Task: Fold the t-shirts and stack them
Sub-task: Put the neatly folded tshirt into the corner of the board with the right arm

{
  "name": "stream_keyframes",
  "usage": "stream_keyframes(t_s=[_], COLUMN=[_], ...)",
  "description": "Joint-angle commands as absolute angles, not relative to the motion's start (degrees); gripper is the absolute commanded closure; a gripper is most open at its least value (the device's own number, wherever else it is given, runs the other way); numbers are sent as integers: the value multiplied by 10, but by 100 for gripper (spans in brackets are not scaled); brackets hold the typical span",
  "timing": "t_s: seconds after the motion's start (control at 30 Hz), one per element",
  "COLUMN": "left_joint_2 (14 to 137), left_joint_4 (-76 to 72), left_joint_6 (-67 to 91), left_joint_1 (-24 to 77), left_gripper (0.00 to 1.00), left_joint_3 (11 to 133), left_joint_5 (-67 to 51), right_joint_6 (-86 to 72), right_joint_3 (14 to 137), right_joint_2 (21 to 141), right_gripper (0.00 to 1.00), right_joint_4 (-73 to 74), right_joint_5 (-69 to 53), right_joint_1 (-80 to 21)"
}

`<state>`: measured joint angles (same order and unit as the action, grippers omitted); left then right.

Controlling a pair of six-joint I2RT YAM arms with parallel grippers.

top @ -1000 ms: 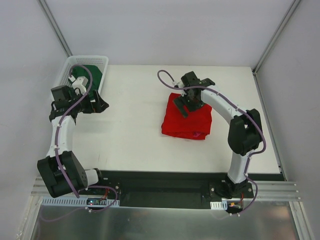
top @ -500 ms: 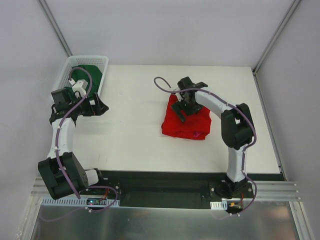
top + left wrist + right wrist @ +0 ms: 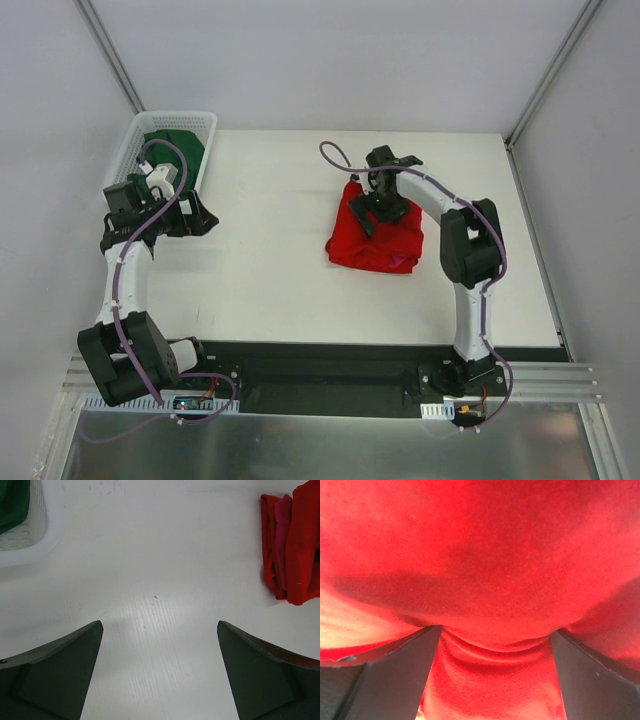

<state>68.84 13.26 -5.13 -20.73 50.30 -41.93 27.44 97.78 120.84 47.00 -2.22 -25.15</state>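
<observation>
Red t-shirt (image 3: 385, 250) lay folded on the worktop (image 3: 270, 260), right end effector (image 3: 376, 208) spread wide upon it; left end effector (image 3: 197, 214) gaped beside the basket (image 3: 127, 148) holding a green t-shirt (image 3: 185, 150). Since earlier, the right elbow (image 3: 462, 245) had swung inward

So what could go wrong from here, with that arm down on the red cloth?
1. The right gripper is open, with the red t-shirt bulging up between its fingers. Closing there might pinch several layers at once and pull the fold apart.
2. The magenta t-shirt peeks out between red folds at the edge, so a sideways drag could knock both askew.
</observation>
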Motion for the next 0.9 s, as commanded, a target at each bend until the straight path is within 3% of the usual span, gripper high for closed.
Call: stream_keyframes(t_s=[0.0,0.47,0.87], left_joint_2=[681,695,701], left_joint_4=[127,126,123], left_joint_6=[-67,-61,-55], left_joint_1=[-212,-211,-212], left_gripper=[1,1,1], left_joint_3=[502,507,505], left_joint_5=[-439,-446,-453], right_joint_6=[277,459,525], right_joint_3=[955,785,790], right_joint_2=[1201,1085,1012], right_gripper=[4,2,0], right_joint_4=[503,522,590], right_joint_5=[-38,22,25], right_joint_1=[-214,-166,-102])
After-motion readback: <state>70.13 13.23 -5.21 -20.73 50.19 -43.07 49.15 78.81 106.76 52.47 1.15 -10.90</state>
